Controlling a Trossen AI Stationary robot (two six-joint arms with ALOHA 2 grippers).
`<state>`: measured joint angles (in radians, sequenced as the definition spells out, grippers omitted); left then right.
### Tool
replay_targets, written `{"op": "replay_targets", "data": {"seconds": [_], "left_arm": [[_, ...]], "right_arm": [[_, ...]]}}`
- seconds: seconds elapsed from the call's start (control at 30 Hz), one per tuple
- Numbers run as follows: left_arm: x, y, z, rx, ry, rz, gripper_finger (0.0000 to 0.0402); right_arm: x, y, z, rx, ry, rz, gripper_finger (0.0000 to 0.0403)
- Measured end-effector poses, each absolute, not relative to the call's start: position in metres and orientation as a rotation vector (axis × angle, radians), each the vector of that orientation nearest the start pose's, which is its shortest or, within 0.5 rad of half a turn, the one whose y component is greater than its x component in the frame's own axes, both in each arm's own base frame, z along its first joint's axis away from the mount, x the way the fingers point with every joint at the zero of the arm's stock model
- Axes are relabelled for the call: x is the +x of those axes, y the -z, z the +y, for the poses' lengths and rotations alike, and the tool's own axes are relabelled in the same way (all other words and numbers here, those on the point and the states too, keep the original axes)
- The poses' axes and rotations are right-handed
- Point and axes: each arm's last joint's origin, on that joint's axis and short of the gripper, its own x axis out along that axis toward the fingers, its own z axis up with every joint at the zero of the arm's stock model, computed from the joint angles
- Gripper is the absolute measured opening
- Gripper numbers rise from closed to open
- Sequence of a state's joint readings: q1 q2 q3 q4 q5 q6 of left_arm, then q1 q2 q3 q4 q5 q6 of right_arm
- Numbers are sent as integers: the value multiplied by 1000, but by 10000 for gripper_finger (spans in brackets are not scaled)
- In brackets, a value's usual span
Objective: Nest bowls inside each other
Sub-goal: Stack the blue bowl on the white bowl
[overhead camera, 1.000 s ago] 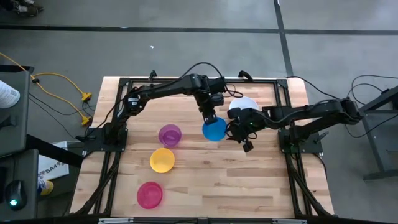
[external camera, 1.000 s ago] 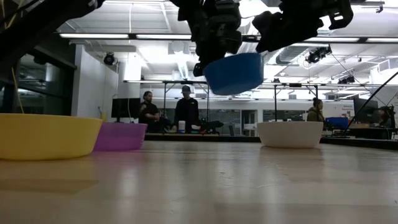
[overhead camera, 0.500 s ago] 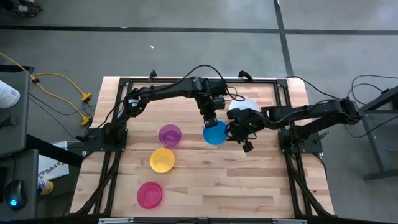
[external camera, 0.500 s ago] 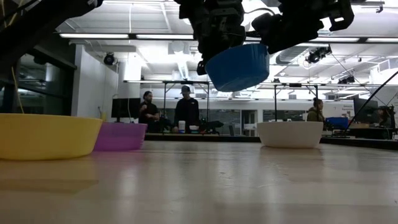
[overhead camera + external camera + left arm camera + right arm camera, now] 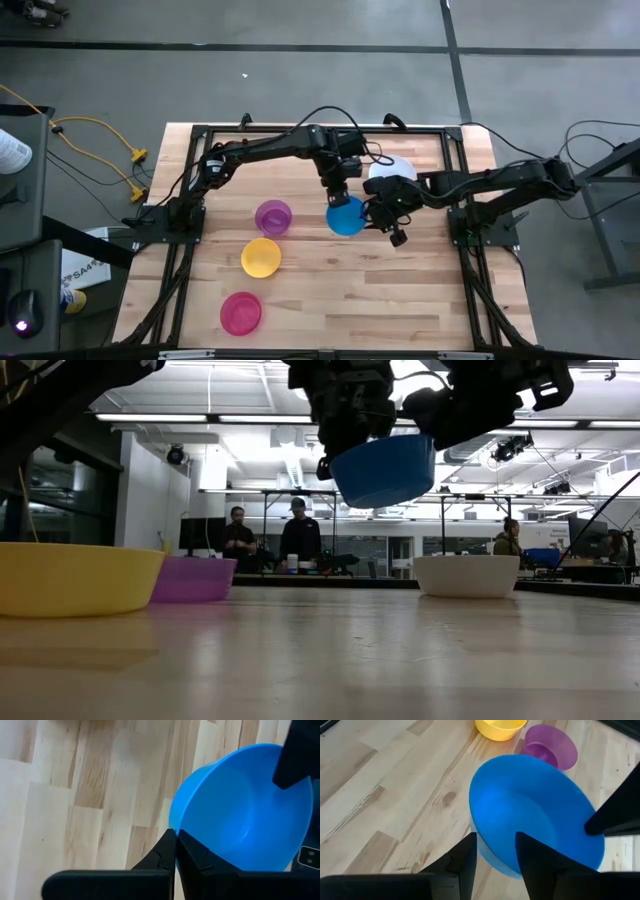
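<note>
L gripper (image 5: pixel 175 851) jaws clamped on blue bowl (image 5: pixel 247 810) rim, aloft, R gripper (image 5: pixel 495 851) jaws spread astride rim

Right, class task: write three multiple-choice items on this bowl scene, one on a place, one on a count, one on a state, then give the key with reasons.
1. Where is the blue bowl?
A. In the air above the table
B. Inside the white bowl
C. On the floor

2. How many bowls stand on the table?
A. Two
B. Four
C. Six

3. How is the left claw?
A. Wide open over the red bowl
B. Shut on the blue bowl's rim
C. Out of sight

Key: 1 A, the low view shows it hanging clear of the wood. 2 B, purple, yellow, red and white rest there. 3 B, the left wrist view shows its fingers pinched together on the rim.
</note>
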<state>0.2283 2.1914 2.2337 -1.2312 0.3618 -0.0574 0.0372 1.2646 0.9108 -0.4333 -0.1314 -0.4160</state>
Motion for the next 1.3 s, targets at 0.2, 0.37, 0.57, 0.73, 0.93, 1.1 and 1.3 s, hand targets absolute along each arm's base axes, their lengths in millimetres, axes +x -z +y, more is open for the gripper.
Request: {"op": "replay_targets", "data": {"seconds": [0.2, 0.37, 0.57, 0.73, 0.93, 1.1, 1.3], "left_arm": [[441, -300, 92, -400, 83, 1153, 0], [441, -300, 92, -401, 87, 1149, 0], [442, -300, 92, -403, 92, 1146, 0], [441, -300, 92, -395, 92, 1155, 0], [440, -300, 91, -393, 104, 1162, 0], [441, -300, 91, -389, 114, 1153, 0], [441, -300, 92, -387, 113, 1145, 0]], "right_arm": [[266, -251, 14, -342, -331, 805, 128], [277, -267, 15, -331, -349, 867, 128], [289, -268, 16, -320, -388, 956, 128], [298, -264, 20, -325, -409, 1004, 128], [300, -276, 26, -364, -408, 993, 128], [299, -279, 26, -366, -406, 1013, 128], [297, -278, 27, -385, -397, 1033, 128]]}}
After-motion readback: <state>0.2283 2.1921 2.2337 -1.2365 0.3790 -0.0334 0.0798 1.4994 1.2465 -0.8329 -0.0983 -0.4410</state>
